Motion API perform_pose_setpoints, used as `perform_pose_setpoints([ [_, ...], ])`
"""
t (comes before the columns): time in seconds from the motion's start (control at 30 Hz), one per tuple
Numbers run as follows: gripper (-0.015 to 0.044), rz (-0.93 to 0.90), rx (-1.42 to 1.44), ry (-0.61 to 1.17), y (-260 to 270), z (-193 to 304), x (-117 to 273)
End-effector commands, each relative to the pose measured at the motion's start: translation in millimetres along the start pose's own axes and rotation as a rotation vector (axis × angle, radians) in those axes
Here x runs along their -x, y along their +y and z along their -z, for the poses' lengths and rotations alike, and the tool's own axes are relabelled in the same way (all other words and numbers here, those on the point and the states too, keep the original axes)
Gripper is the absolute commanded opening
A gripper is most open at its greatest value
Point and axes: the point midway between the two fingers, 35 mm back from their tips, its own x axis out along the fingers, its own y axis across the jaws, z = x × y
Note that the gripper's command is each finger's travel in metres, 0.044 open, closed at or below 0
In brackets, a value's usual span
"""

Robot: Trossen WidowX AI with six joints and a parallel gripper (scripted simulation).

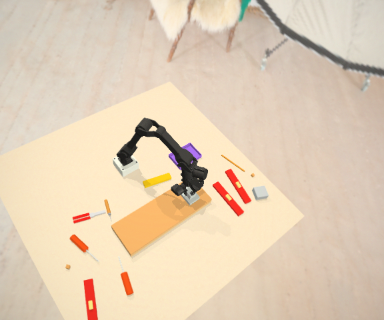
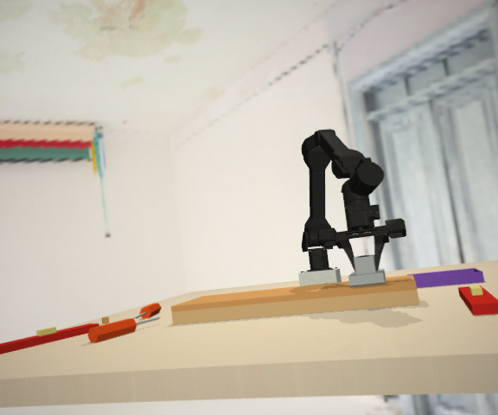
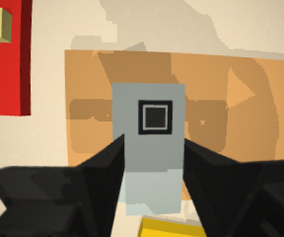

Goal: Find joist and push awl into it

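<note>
Pale tabletop (image 1: 157, 275) (image 2: 249, 384), purple tray (image 1: 195, 151) (image 2: 448, 277) partly behind black arm (image 1: 171, 143) (image 2: 317, 192), lower red level (image 1: 89, 293) cut off.

Clock directions are read in the top view, out from the fingers (image 1: 177, 189) (image 2: 379, 251). The floor panel (image 1: 151, 220) (image 2: 294, 300) (image 3: 257, 123) stretches towards 8 o'clock, its raised slab offering an unobstructed lane above its top. At 3 o'clock, two spirit levels, the nearer level (image 1: 220, 189) (image 2: 483, 303) (image 3: 6, 74) and the farther level (image 1: 232, 176), form a low barrier; a slim gap separates the nearer one from the panel. A yellow bar (image 1: 157, 180) (image 3: 172, 229) narrows the passage at 10 o'clock. Towards 12 o'clock, the forearm (image 1: 173, 143) (image 2: 341, 150) hangs across the purple tray (image 1: 194, 151) (image 2: 448, 277), obstructing part of its overhead access.
</note>
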Motion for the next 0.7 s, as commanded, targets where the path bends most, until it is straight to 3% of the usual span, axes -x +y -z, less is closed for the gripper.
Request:
perform_pose_setpoints([
  [0.0, 0.0000, 0.009, -0.005, -0.002, -16.6, -0.5, -0.1],
  [0.67, 0.0000, 0.013, -0.004, -0.002, -68.3, -0.2, 0.2],
])
